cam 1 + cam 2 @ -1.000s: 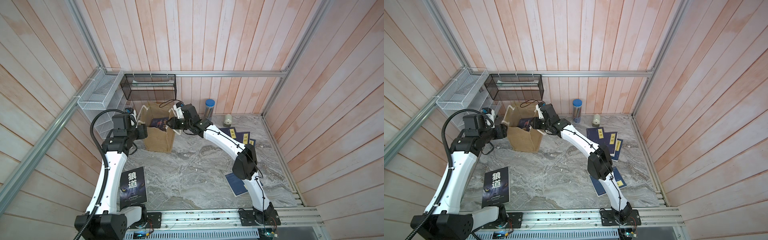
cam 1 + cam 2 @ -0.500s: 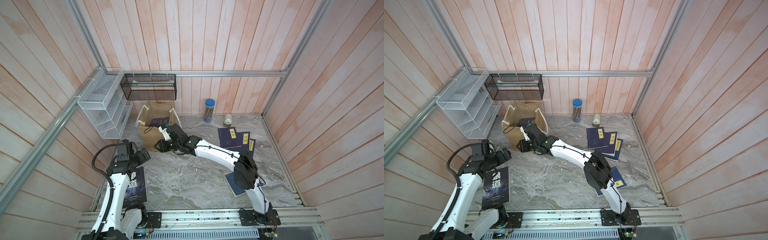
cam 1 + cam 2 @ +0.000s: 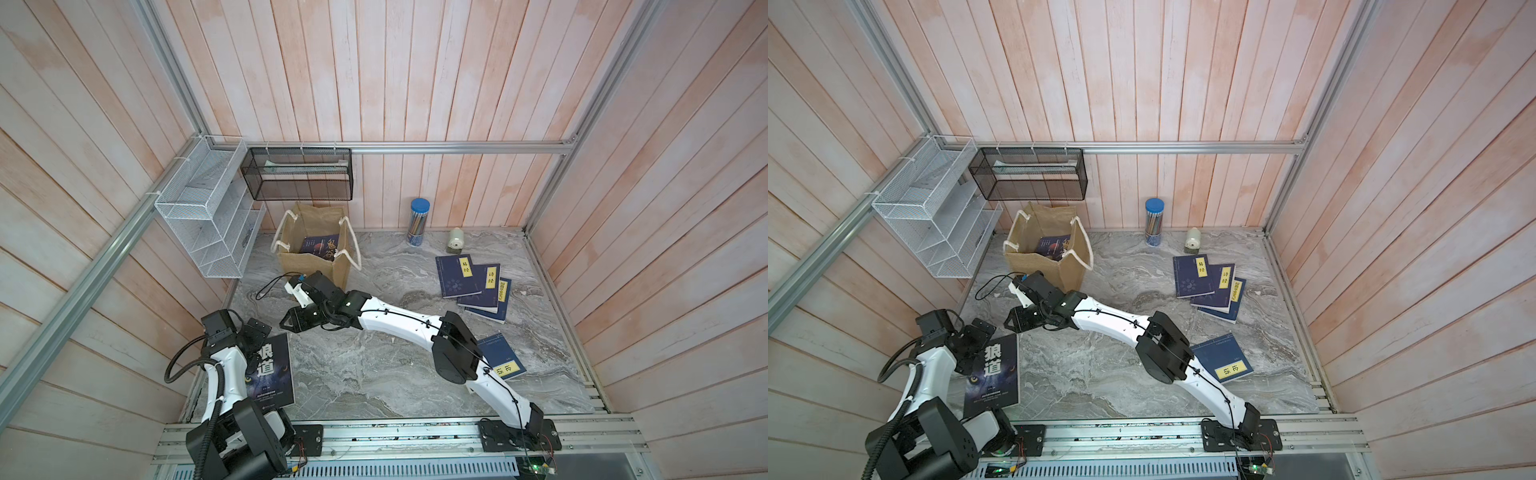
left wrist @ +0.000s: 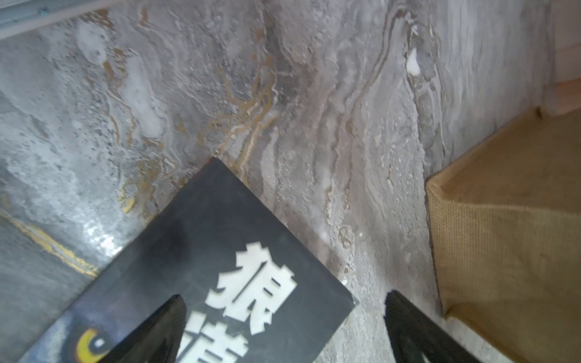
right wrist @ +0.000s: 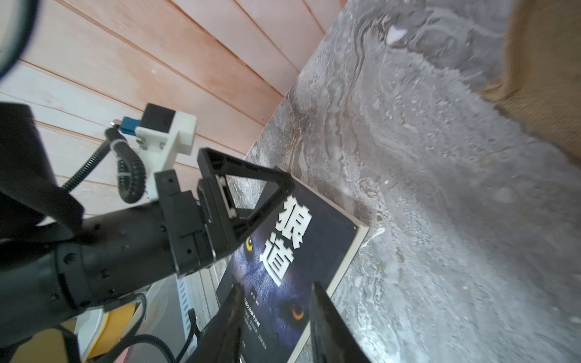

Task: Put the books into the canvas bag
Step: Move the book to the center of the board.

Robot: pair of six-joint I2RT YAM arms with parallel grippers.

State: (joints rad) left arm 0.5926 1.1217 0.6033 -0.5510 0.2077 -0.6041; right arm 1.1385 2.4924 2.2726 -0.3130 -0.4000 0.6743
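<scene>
Jaws of the left gripper gape wide over a corner of the black book; those of the right gripper stand apart, empty. The book lies flat near the bag, so I'd tip an edge up first.

Bare desk is left open across the centre of a top view. Passage at lower left is narrowed by the black book, the left gripper, the right gripper and the canvas bag.
</scene>
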